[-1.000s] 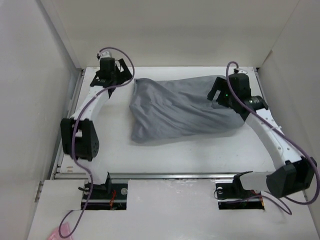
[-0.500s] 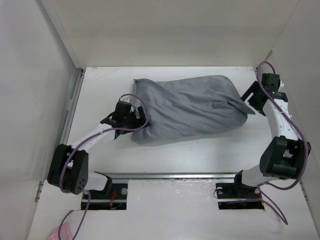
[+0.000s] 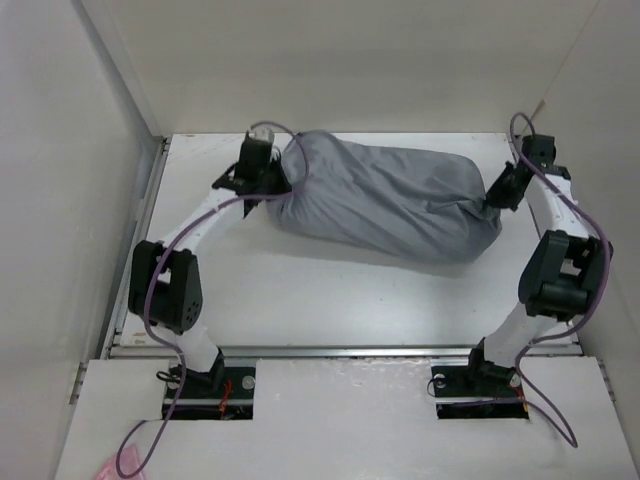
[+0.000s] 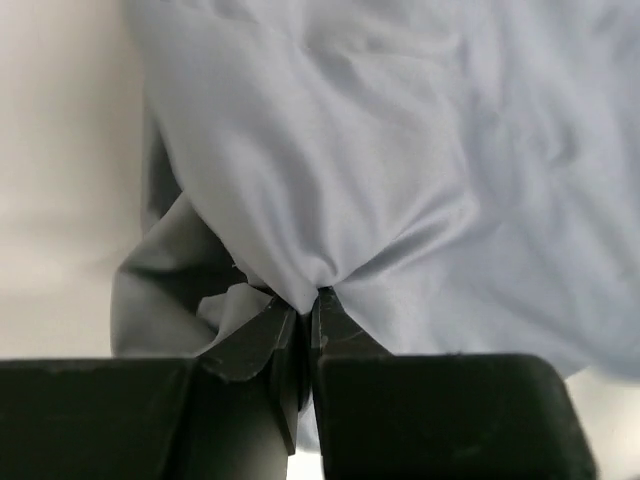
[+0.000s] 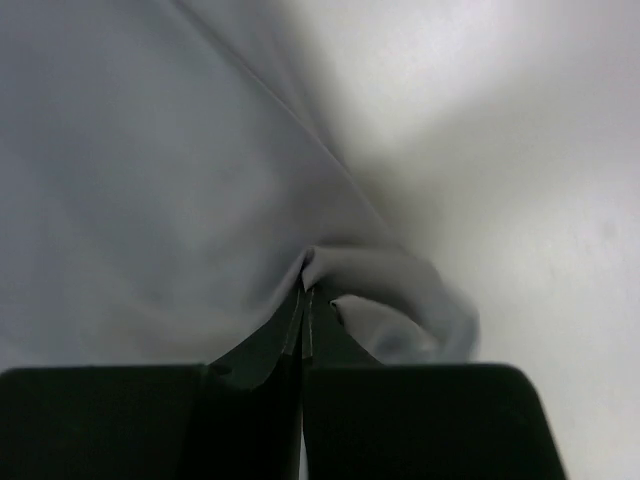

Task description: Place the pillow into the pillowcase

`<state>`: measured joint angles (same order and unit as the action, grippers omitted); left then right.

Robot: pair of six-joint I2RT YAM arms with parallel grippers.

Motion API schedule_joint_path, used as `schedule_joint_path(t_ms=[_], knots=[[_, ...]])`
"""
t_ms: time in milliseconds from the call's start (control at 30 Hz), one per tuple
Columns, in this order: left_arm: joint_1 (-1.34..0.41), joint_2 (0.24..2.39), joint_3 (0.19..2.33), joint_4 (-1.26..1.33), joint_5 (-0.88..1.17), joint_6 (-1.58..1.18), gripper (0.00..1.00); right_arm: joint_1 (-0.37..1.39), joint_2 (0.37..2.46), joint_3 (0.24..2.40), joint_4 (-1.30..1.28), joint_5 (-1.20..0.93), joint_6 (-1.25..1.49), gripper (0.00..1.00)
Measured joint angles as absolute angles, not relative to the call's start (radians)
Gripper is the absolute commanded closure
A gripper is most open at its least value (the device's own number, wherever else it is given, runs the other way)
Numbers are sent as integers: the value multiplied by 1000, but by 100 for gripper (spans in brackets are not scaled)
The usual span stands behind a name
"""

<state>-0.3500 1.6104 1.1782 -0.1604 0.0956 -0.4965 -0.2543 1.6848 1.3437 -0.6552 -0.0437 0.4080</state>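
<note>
Across the far white worktop (image 3: pixel 330 300) lies the plump, wrinkly grey cloth pillowcase (image 3: pixel 385 205). Our left end effector (image 4: pixel 308 300) and right end effector (image 5: pixel 304 290) pinch its ends. We think this soft, floppy cloth holds best there.

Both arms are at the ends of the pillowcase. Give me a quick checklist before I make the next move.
1. Grip of left gripper on pillowcase cloth: ok, shut on a fold.
2. Grip of right gripper on the other end: ok, shut on cloth.
3. Whole pillow inside: cannot tell; the case bulges, no pillow shows.
4. Case within the edges of the table: ok.
5. Where the opening lies: cannot tell.
</note>
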Motion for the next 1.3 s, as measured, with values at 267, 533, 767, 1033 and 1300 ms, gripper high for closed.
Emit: schedule_joint_path(t_ms=[267,533,767,1033,1300], knots=[[-313,1731,1658,-185,39,-415,100,-254,1747,1860,-705,-88,358,100],[-244,1501,1092,-149,-56,-505,24,-267,1382,1116,-557,-67,420,61],[-212,1521,892,-251,-100,-684,0,-389,1688,1031,-486,-118,440,44],[-180,1326,970,-463,-258,-780,0,-378,1299,1050,-530,-115,422,19],[-178,1250,1139,-373,-286,-730,0,-333,1116,1138,-513,-124,373,10]])
